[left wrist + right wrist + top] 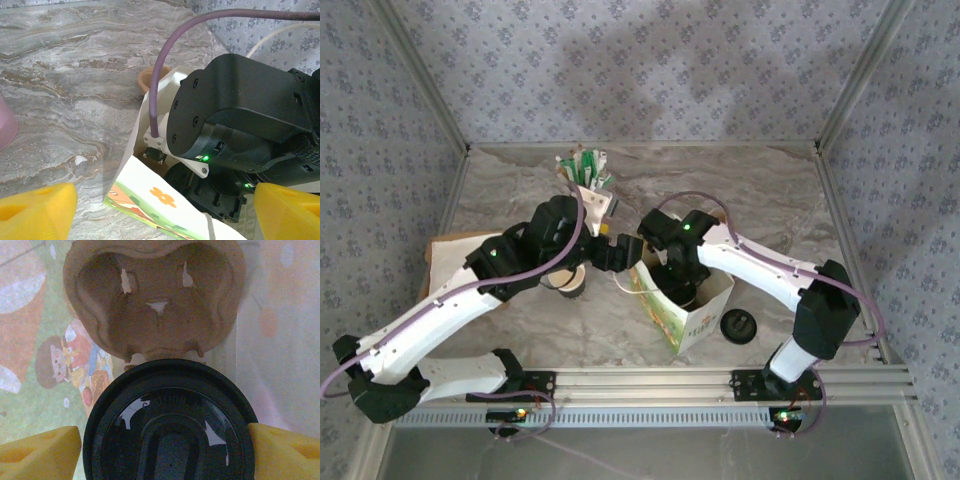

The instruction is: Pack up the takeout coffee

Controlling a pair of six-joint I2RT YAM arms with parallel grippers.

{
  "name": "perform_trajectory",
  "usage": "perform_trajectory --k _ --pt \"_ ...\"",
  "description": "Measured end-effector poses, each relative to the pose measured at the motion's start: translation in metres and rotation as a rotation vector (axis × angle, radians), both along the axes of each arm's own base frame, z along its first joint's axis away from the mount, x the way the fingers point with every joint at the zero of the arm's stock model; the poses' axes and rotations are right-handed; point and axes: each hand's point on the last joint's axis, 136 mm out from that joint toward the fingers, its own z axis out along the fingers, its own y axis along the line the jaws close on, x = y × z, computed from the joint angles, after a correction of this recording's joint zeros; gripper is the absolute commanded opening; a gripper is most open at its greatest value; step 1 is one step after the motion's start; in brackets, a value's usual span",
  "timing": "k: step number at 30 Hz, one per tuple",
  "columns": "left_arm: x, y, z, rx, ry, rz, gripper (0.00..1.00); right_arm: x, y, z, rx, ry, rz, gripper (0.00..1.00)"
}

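Observation:
The takeout coffee shows from above as a round black lid, standing inside the white printed bag. A brown moulded cup carrier lies just beyond it on the bag's floor. My right gripper reaches down into the bag, open, with a yellow finger at each side of the lid's rim. My left gripper is open high in the air left of the bag, its yellow fingers wide apart with nothing between them. The right wrist fills the bag's mouth.
A lidless cup sits under my left arm. A loose black lid lies right of the bag. A holder of sticks and packets stands at the back. A brown sheet lies at the left, and a pink object is nearby.

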Motion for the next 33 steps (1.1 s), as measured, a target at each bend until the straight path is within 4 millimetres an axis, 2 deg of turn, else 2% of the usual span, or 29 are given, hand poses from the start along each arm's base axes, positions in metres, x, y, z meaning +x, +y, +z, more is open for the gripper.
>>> perform_trajectory --k 33 --pt "0.000 0.000 -0.001 0.002 0.002 0.000 0.92 0.004 0.001 0.014 0.004 -0.018 -0.016 0.94"
